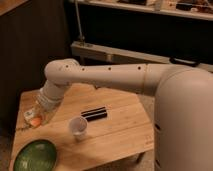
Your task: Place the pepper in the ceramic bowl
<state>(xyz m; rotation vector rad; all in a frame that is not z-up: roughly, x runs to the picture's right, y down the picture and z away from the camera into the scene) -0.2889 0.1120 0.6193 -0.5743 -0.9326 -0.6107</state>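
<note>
Gripper (36,119) sits clamped on the small slender orange pepper (35,121) at the wooden counter's (120,127) 9 o'clock edge; glossy green ceramic bowl (35,156) at 7. Pepper's probably light, slick, so mid-body grip looks safest.

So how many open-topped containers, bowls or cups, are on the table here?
2. The green bowl sits at the table's near left corner; the small whitish cup stands mid-table, beside the dark packet. The gripper, shut on the orange pepper, may hide something beneath.

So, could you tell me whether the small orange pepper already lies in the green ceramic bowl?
No, the small orange pepper is at the tool, above the table beside the green ceramic bowl.
</note>
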